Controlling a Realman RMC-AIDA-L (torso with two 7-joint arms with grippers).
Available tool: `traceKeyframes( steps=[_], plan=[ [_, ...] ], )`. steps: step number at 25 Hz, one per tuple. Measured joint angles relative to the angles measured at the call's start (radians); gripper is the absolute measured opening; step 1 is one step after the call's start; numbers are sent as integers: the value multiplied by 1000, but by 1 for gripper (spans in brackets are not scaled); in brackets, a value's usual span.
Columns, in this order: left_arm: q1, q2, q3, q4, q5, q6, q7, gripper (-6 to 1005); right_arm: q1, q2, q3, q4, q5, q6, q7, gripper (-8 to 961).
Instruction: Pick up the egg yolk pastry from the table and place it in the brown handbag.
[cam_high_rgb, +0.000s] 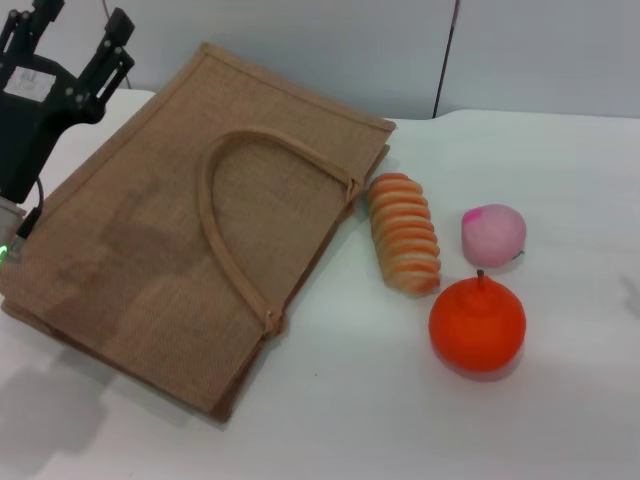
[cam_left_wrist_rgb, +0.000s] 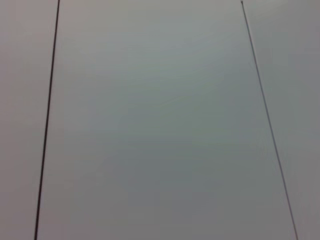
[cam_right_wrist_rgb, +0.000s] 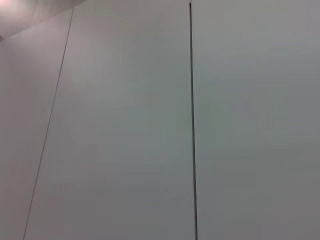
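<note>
The brown handbag (cam_high_rgb: 180, 250) lies flat on the white table, on the left of the head view, with one looped handle (cam_high_rgb: 215, 215) resting on top. The egg yolk pastry is out of view in every view. My left gripper (cam_high_rgb: 75, 40) is raised at the far left, above the bag's far left corner, with its fingers apart and nothing between them. My right gripper is out of view. Both wrist views show only a plain grey wall with thin dark seams.
A long orange-and-cream ridged bread roll (cam_high_rgb: 404, 246) lies just right of the bag. A pink round ball (cam_high_rgb: 493, 234) and an orange (cam_high_rgb: 478, 325) sit further right. The white table (cam_high_rgb: 360, 420) stretches toward the front.
</note>
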Motion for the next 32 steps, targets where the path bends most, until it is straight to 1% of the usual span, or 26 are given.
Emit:
traceKeyframes(
  steps=[6, 32],
  plan=[
    [13, 0, -4, 3, -3, -11, -4, 802, -3, 0, 0, 0, 0, 0, 1, 856],
    [14, 0, -5, 3, -4, -15, -8, 802, -3, 2, 0, 0, 0, 12, 0, 856]
  ],
)
